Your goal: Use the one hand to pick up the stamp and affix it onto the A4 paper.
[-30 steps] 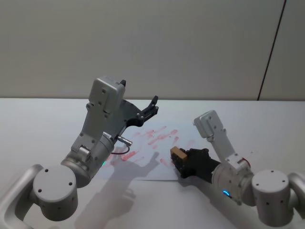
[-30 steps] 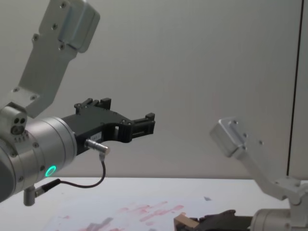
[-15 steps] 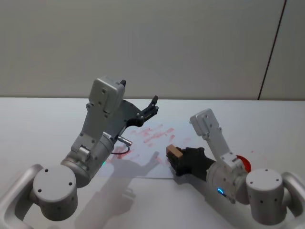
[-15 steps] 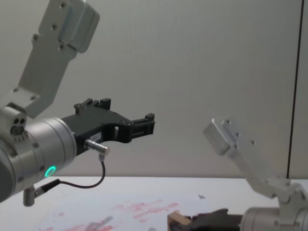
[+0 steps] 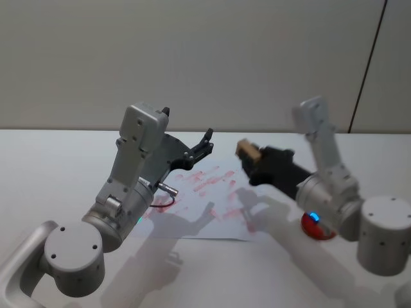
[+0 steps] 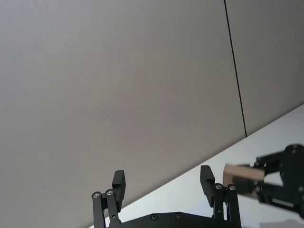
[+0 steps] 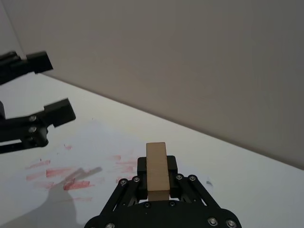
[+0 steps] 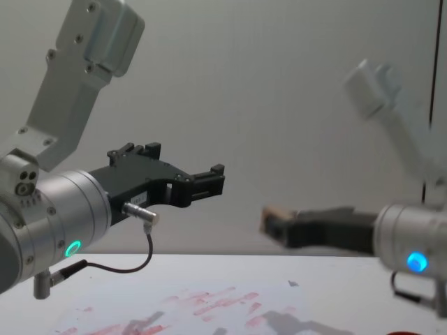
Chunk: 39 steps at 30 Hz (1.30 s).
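Where the pale table (image 5: pixel 51 167) runs back to the wall, it offers bare surface on every side of the work, widest to the robot's left. A4 paper (image 5: pixel 192 221): white sheet lying flat mid-table, crossed by many red smears, a small grey mark at its far right corner; its near edge lies well in from the table's near side, and its right edge is near a red disc. Left gripper (image 5: pixel 207 142): green ring, idle, raised well above the far left part of the sheet, fingers spread wide and empty, pointing across toward the other arm with a clear gap between. Right gripper (image 8: pixel 283 229): blue ring, the working hand, held in the air over the right part of the sheet, clamped on the block. Red disc (image 5: pixel 313 223): on the table just right of the paper, partly hidden beneath the right arm. Stamp (image 7: pixel 156 164): tan wooden block gripped between the two fingers, its end standing out past them, clear of paper and table. Status, as judged: pick-up done; setting the block down is left, and which smears belong to this go cannot be told. Clearance, as judged: the paper below the stamp is unobstructed, so a straight descent has room; drifting left would close on the idle gripper.
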Tool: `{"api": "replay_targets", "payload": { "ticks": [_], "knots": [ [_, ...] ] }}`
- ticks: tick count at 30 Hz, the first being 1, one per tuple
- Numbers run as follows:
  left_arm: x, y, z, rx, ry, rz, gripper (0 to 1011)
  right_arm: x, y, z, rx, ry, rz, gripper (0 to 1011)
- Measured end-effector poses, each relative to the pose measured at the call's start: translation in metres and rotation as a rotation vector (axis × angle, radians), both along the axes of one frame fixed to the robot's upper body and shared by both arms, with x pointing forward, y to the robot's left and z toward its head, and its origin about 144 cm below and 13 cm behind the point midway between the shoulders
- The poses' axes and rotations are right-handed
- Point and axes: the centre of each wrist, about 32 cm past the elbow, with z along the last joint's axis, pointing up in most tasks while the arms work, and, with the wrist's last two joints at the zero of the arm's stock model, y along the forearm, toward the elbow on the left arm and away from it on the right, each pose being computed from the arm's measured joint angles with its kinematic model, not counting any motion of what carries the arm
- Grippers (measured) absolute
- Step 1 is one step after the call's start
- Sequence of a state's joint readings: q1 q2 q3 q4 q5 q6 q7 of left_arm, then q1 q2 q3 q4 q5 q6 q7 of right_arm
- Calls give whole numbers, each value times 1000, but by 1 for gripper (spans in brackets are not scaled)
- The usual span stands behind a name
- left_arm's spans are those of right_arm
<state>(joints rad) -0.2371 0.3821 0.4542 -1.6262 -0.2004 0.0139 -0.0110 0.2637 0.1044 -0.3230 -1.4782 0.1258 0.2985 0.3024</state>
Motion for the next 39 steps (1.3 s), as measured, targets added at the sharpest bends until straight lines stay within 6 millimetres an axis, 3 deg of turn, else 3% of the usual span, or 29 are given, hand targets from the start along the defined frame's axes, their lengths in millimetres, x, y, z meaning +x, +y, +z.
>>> {"api": "replay_targets", "payload": {
  "ticks": [6,13,26,39],
  "knots": [
    [0,0,0,0,0,0,1003,-9,-20,14,27,-23,-44,220],
    [0,0,0,0,0,0,1003,-25,-41,14,16,-4,-83,220],
    [0,0,0,0,0,0,1002,-60,-78,-2,-46,59,-148,220],
    [0,0,0,0,0,0,1002,-66,-89,-18,-96,69,-171,220]
  ]
}}
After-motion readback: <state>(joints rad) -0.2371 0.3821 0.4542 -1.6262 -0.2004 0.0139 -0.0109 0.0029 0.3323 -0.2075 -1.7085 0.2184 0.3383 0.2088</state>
